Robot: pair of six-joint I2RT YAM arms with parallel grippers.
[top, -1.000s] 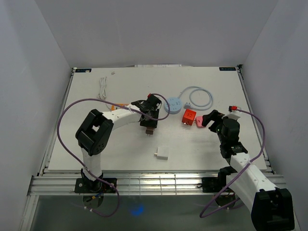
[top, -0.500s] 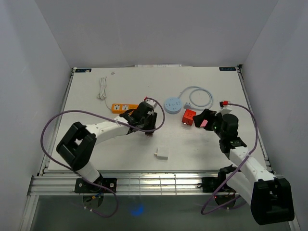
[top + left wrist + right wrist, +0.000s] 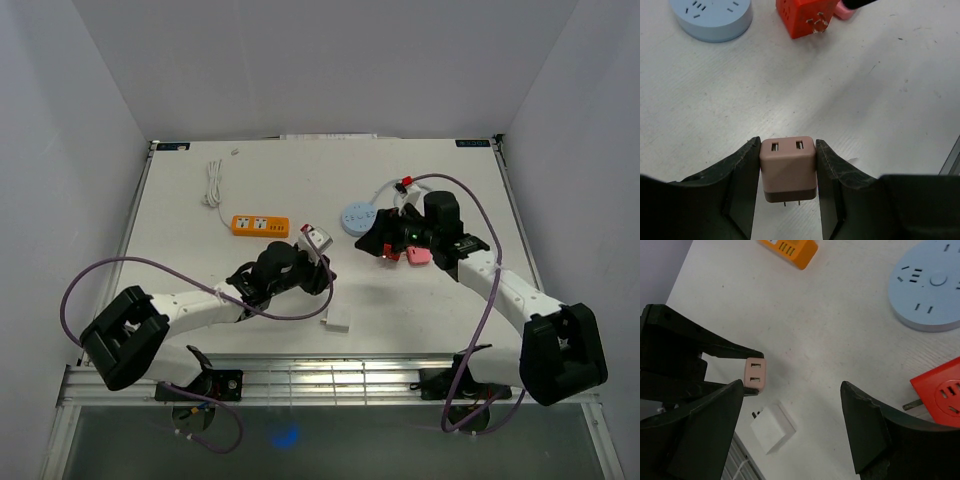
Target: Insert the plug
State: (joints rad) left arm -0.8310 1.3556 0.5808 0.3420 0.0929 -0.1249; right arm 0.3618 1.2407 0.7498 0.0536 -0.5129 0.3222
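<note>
White tabletop (image 3: 180,260), plain white walls on three sides. Noted left to right, top view unless stated.

Upper left: white cable (image 3: 212,185), bundled, lying loose on the surface.

Right of it and a little lower: orange power strip (image 3: 260,226), flat, sockets facing up, nothing plugged in.

Lower ctr-left: left gripper (image 3: 787,146) clamped on the plug (image 3: 788,167), a dusty-pink block w/ a darker base. Left wrist view: fingers (image 3: 742,180) press both side faces. Two slots show on the upper face and two prongs stick out at the bottom edge. Plug sits well apart from the strip and from the round socket. No contact w/ the tabletop.

Lower ctr: white adapter (image 3: 335,322), lying on the table near the plug, not touching it. Right wrist view puts it just below the plug.

Ctr-right: blue round socket (image 3: 356,218), flat, slots up. Just right of it and lower: red cube adapter (image 3: 796,15), resting on the table w/ its prongs sticking out sideways.

Over the cube: right gripper (image 3: 791,385), jaws spread wide, nothing between them, above the surface.

Right of the cube: pink item (image 3: 418,256), partly under the right arm; type not identifiable.
</note>
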